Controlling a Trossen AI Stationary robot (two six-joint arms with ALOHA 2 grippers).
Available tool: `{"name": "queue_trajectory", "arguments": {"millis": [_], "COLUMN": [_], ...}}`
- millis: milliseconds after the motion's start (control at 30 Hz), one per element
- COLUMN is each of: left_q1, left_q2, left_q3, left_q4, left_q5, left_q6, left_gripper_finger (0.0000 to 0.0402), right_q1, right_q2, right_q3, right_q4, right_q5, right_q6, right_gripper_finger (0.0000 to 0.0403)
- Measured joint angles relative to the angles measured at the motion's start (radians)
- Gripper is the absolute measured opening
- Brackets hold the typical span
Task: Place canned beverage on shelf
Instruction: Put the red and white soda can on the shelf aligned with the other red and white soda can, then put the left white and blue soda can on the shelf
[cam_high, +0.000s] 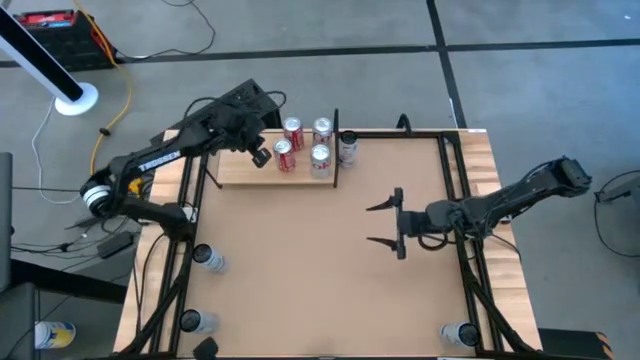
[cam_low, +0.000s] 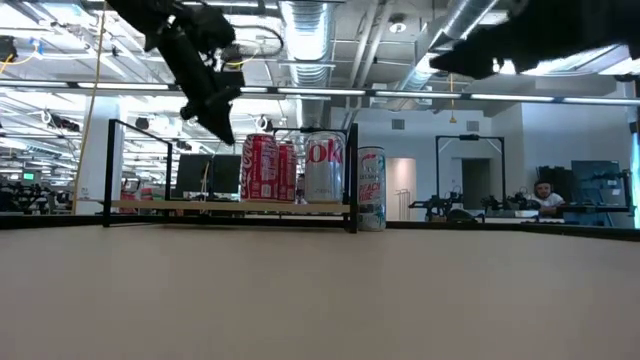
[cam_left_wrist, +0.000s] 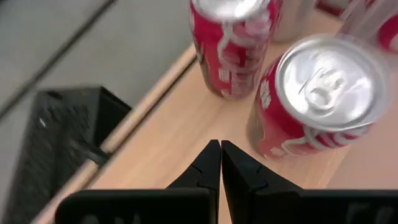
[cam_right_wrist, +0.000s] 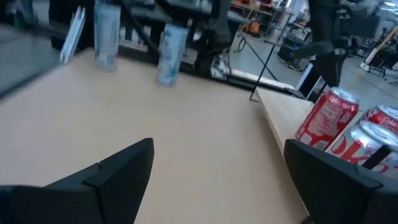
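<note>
Tan tabletop (cam_high: 330, 260): shelf (cam_high: 240, 172) at far left carries four upright cans. Left claw (cam_high: 261, 155), pressed together and empty, hovers beside them. Pale can (cam_high: 347, 148) stands off the shelf's right end, far-left of the spread right claw (cam_high: 385, 224).

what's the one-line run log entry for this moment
left pincer: shut, empty, above shelf | shelf: four cans | pale can: on table beside shelf | right pincer: open, mid-table

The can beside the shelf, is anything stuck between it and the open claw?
Nothing visible is. The pale can stands on the table just outside the shelf's black end piece. Bare tabletop lies between it and the open right claw. The shut left claw hangs beside the shelf's red cans.
</note>
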Motion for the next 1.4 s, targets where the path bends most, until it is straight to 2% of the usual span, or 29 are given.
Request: {"name": "queue_trajectory", "arguments": {"millis": [167,467,800,1067,1400], "left_q1": [-0.033,-0.105,-0.172,-0.196,-0.197], "left_q2": [0.081,0.174,0.176,0.176,0.169], "left_q3": [0.0,0.0,-0.001,-0.001,-0.001], "left_q4": [0.015,0.065,0.113,0.107,0.003], "left_q5": [-0.015,-0.18,-0.15,-0.175,-0.194], "left_q6": [-0.076,-0.183,-0.209,-0.233,-0.233], "left_gripper_finger": [0.0,0.0,0.0,0.0,0.0], "right_q1": [0.0,0.0,-0.015,-0.035,-0.032], "right_q2": [-0.03,-0.054,-0.053,-0.05,-0.05], "right_q3": [-0.006,-0.005,-0.005,-0.005,-0.005], "right_q4": [-0.011,-0.045,-0.027,-0.033,-0.032], "right_q5": [0.001,-0.001,-0.002,-0.005,-0.006], "right_q6": [-0.035,-0.101,-0.147,-0.138,-0.112], "right_gripper_finger": [0.0384,0.0384,0.0384,0.0384,0.0384]}}
